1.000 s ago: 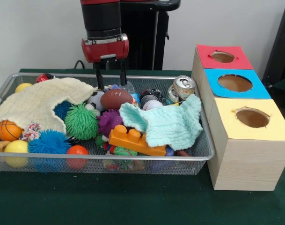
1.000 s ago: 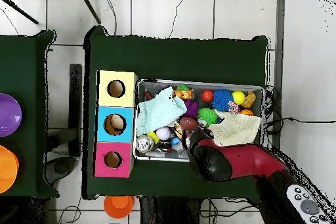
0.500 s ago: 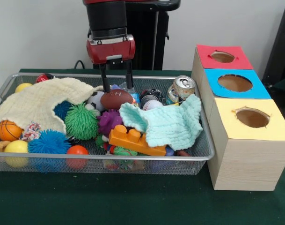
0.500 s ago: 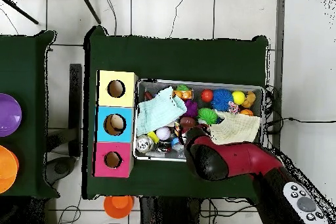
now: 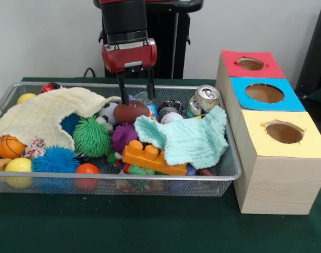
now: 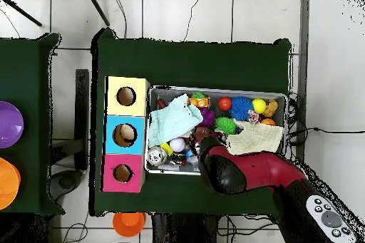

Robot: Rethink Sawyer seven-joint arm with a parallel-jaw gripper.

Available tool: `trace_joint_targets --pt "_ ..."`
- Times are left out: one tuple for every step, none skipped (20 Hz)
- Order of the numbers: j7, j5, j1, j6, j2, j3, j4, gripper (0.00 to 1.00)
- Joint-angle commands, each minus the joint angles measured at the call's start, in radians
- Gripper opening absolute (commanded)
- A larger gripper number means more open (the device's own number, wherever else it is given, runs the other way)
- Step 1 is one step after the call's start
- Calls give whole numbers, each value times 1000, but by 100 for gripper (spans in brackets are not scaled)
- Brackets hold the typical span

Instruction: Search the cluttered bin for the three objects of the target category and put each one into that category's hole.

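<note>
Teal cloth (image 5: 194, 138) beside football (image 5: 130, 112).

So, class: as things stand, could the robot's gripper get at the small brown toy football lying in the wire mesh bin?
Probably yes. The gripper hangs open directly above the brown toy football, which lies on top of the clutter with neither cloth covering it.

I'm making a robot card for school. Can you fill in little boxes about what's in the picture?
tool: tool open, its tips just above the toy football
toy football: toy football brown, lying in the bin
bin: wire bin full of balls, cloths, a can
cloths: yellow cloth; mint cloth
holes: red box; blue box; yellow box
</note>
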State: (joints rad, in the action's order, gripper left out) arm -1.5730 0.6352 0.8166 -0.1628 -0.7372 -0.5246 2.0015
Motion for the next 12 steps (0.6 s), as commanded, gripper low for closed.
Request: trace_joint_targets --pt "-8 38 22 -7 16 -66 -30 100" --pt "-7 38 30 -6 8 -73 -19 100" --pt "-8 40 32 -4 8 -75 -17 100" --pt "-7 44 35 -2 5 -76 -12 100" --pt "-7 46 35 -2 6 -75 -11 100" --pt "-1 46 41 -8 6 -82 -6 100" --pt "-2 44 40 -13 8 -81 -5 100" --pt "0 32 41 -32 13 -85 -2 100" --pt "3 29 40 -42 16 -87 0 100" --pt "18 22 40 -73 23 -93 5 100" --pt "24 19 39 -88 27 -94 7 100" --pt "49 13 45 -128 33 -104 14 100"
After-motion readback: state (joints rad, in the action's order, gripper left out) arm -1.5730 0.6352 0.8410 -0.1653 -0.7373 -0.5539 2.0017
